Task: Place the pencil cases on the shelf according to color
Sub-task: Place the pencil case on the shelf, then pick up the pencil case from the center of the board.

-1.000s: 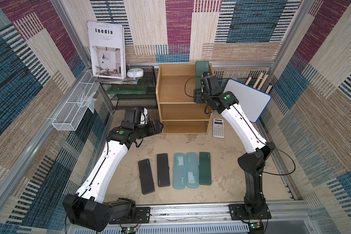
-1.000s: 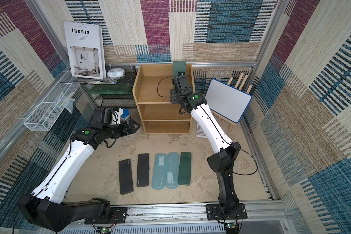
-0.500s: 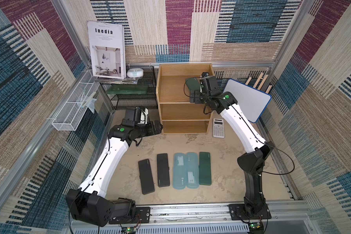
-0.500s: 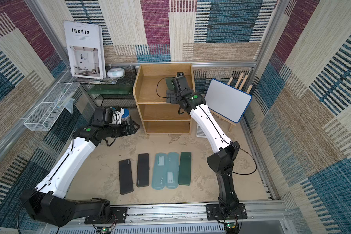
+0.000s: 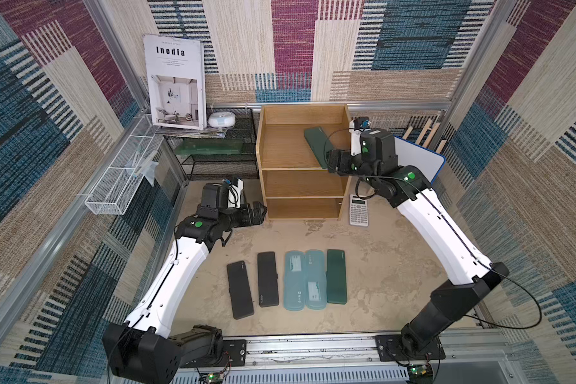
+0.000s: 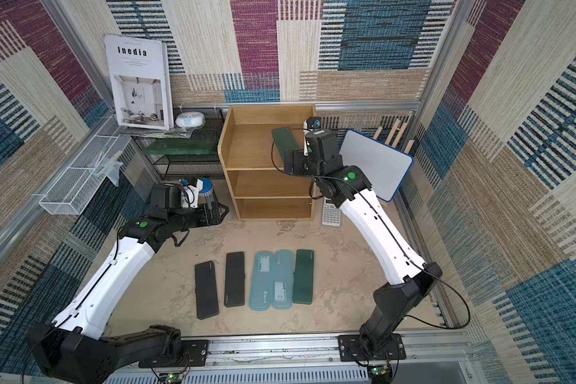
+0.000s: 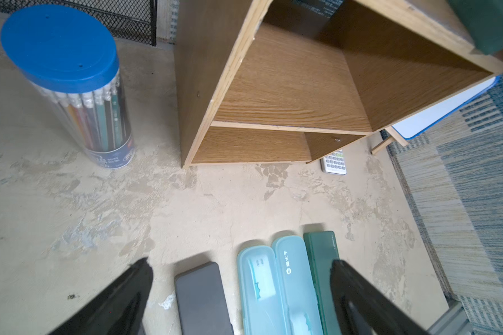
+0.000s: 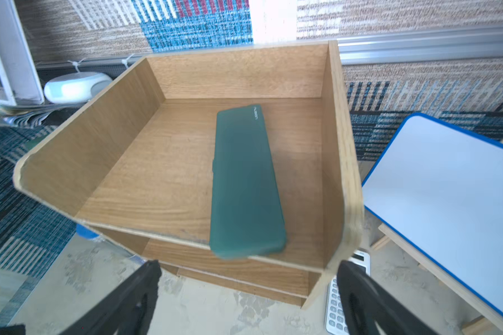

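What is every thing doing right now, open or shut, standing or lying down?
Top green case: shut, flat on top tier of shelf, free of jaws.
Five table cases: shut, flat in a row.
Right gripper: jaws open, empty.
Left gripper: jaws open, empty.
Pencil tub: upright, lid on.

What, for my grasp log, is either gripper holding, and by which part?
Nothing. Right gripper open, clear of the dark green case on the shelf; left gripper open too.
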